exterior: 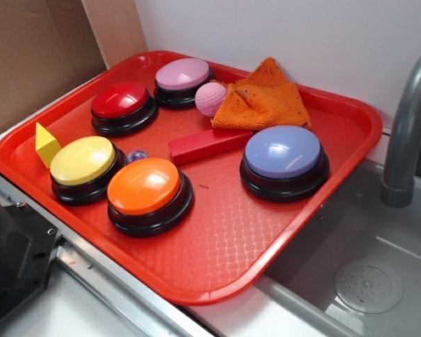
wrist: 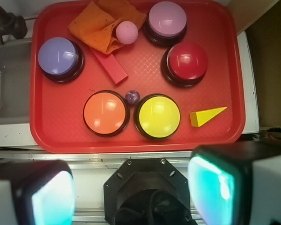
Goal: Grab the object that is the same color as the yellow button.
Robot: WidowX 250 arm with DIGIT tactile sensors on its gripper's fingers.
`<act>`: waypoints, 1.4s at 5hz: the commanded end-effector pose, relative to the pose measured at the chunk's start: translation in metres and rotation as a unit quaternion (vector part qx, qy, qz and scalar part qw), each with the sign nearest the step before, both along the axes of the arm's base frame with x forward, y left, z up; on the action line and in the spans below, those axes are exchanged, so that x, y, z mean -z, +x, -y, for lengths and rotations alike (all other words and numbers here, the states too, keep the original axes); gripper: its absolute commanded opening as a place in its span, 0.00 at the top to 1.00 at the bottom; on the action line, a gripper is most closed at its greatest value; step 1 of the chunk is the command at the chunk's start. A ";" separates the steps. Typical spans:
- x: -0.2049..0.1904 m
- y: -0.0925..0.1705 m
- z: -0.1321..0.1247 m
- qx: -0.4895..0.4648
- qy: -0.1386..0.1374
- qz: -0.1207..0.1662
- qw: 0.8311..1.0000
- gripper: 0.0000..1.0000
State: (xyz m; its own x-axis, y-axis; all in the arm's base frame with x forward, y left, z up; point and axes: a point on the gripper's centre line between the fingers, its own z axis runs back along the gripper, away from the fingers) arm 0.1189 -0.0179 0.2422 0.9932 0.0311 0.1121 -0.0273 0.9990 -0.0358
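Wedge (wrist: 206, 116) of yellow lies flat on the red tray (wrist: 145, 138), near the tray's right edge in the wrist view and just beside the yellow button (wrist: 158, 116), apart from it by a thin strip of bare tray. Its long axis runs across the tray, thick end toward the button, tip toward the rim. The gripper (wrist: 131, 190) hangs off the tray's near edge with its jaws spread wide, holding nothing; the wedge sits ahead of the right finger (wrist: 220, 185), so the reach likely goes forward and right. The jaws hang well above the table top. The orange button (wrist: 105, 113) and a small purple ball (wrist: 132, 97) sit further left, clear of the path.
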 end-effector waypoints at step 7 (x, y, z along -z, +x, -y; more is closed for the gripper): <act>0.151 0.024 -0.128 -0.424 0.002 0.031 0.905 0.00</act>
